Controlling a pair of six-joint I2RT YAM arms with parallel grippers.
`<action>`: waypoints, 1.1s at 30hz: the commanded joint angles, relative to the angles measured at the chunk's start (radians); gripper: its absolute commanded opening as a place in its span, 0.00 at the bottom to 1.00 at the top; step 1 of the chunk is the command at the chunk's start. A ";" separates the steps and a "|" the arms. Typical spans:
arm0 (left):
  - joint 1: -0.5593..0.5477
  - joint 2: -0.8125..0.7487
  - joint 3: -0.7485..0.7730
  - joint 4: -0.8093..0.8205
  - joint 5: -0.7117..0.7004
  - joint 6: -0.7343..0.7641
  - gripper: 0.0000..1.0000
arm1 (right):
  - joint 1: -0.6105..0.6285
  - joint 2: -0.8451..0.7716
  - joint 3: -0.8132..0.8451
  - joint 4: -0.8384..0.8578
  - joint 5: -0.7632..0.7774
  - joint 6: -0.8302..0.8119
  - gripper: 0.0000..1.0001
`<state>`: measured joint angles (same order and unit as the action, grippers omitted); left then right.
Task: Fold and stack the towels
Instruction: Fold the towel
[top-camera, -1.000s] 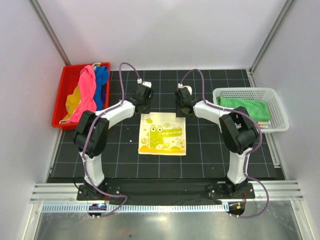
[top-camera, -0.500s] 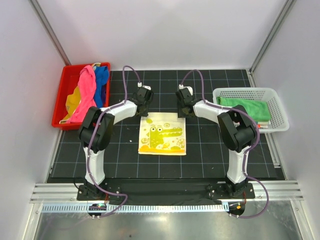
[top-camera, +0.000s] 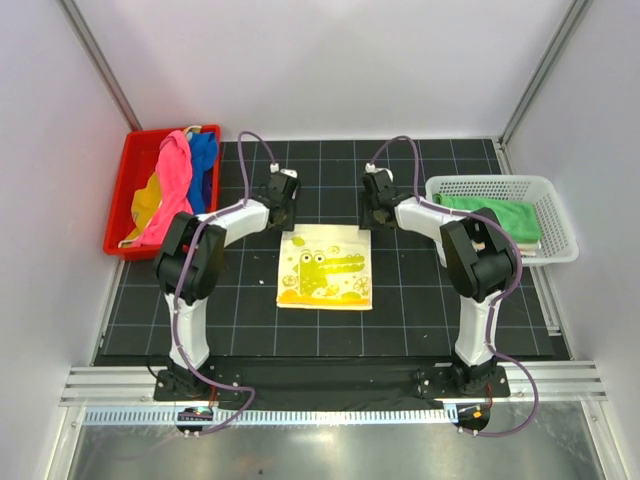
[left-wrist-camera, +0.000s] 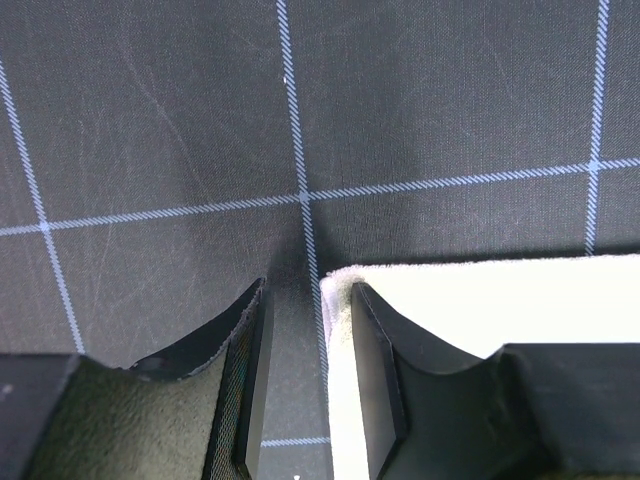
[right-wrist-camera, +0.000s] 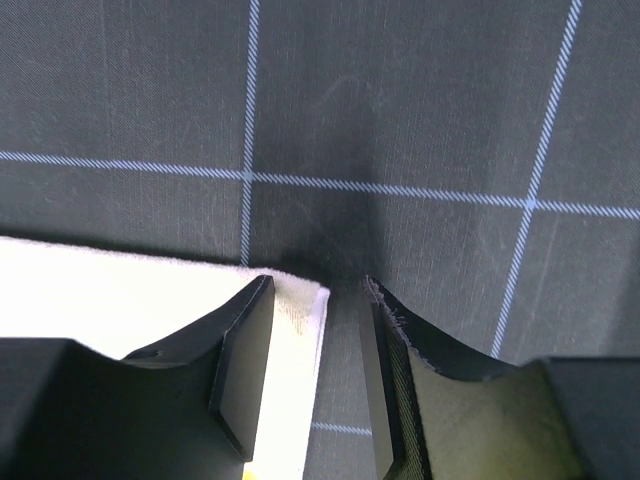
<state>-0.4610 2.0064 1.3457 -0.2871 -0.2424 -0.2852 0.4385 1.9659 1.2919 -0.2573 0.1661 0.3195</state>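
Starting just past the arm bases (top-camera: 185, 382) and finding the crocodile towel (top-camera: 325, 268) lying flat in the middle of the gridded bench (top-camera: 420, 320), pale yellow, green print facing up, edges running square with the grid lines. Moving on to its far left corner and meeting the left gripper (left-wrist-camera: 308, 300) pointing down there, jaws standing narrowly apart and pinching nothing, one finger (left-wrist-camera: 385, 390) sitting over the cloth just inside the corner, the other over bare bench beside it, the fuzzy towel edge showing in the gap. Meeting the right gripper (right-wrist-camera: 318, 295) at the far right corner in mirrored fashion, jaws likewise a little apart and holding nothing, one finger (right-wrist-camera: 240, 360) over the cloth, the other over bare bench, the corner's edge lying between them. Looking farther back on the left and seeing the red bin (top-camera: 122, 190) holding a loose heap: the pink towel (top-camera: 175, 190) draping over the top, the blue towel (top-camera: 204, 165) beside it, the yellow towel (top-camera: 147, 205) peeking out beneath. Looking back on the right and seeing the white basket (top-camera: 560, 215) holding the green towel (top-camera: 510, 215), lying flat inside.
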 joint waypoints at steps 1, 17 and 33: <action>0.015 -0.005 -0.025 0.052 0.038 -0.019 0.41 | -0.009 0.013 -0.012 0.055 -0.062 0.000 0.45; 0.045 -0.014 -0.143 0.184 0.161 -0.094 0.34 | -0.009 0.010 -0.057 0.069 -0.097 0.029 0.28; 0.048 -0.080 -0.238 0.282 0.153 -0.155 0.25 | -0.015 0.082 0.090 0.027 -0.108 -0.033 0.13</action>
<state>-0.4118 1.9442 1.1458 0.0326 -0.1066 -0.4133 0.4278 2.0087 1.3186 -0.2047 0.0727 0.3202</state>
